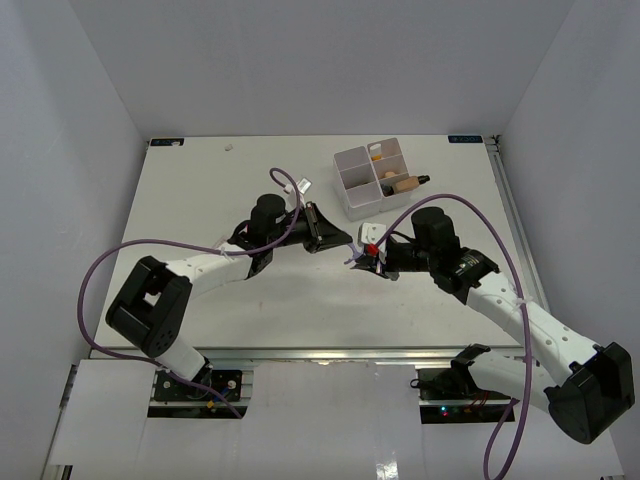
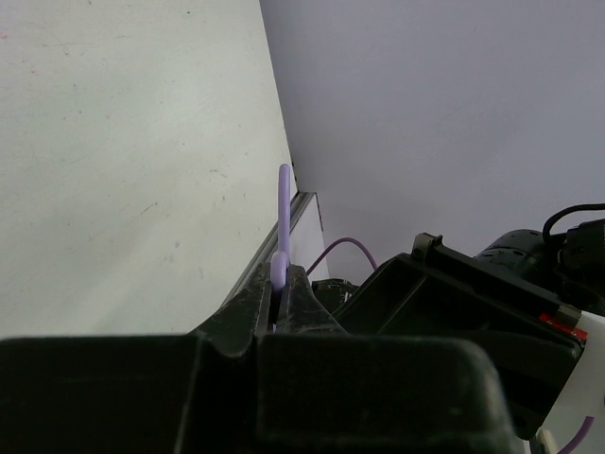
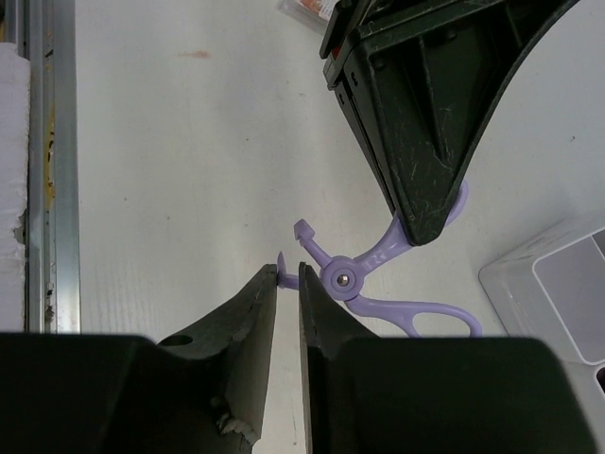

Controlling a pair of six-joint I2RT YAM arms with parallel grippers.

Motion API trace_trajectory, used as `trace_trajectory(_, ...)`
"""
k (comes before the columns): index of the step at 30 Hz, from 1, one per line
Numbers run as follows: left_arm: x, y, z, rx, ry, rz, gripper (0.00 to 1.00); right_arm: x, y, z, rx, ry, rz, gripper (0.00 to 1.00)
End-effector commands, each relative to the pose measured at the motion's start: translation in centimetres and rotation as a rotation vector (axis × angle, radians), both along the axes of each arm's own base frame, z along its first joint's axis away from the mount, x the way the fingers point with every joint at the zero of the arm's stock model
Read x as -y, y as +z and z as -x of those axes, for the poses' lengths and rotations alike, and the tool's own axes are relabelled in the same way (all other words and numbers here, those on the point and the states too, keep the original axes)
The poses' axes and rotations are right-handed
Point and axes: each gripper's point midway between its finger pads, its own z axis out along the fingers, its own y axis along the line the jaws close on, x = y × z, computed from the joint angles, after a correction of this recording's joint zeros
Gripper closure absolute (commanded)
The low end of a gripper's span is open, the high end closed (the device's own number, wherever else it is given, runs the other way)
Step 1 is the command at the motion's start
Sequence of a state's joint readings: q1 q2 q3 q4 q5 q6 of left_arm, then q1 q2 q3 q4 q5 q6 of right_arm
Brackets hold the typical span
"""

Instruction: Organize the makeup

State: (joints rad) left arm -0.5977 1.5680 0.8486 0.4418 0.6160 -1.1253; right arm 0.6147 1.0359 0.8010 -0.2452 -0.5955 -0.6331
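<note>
Beyond both arms, the white compartment box [image 1: 338,186] is sitting just right of centre on the table. At mid-table the left gripper [image 3: 423,232] is clamping one handle of the lilac clip [image 3: 345,277]. The clip's toothed end is pointing at the right gripper [image 3: 288,280], whose fingers are nearly together. Whether they are pinching it, I cannot tell.

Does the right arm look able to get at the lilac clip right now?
Probably yes: the left gripper holds the lilac clip, and its free tip sits at the mouth of the right gripper, nothing between.
</note>
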Motion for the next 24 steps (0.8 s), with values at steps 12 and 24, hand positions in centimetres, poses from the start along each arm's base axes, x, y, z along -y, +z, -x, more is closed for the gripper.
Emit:
trace_trajectory(12, -1.1, 2.2, -4.5, 0.262, 0.090, -0.140, 1.00, 1.1, 3.2, -1.7, 0.067, -0.105, -0.059, 0.10)
trace_trajectory(24, -0.4, 8.0, -14.9, 0.762, 0.200, -0.403, 1.00, 6.7, 3.9, -3.8, -0.029, -0.234, -0.143, 0.10)
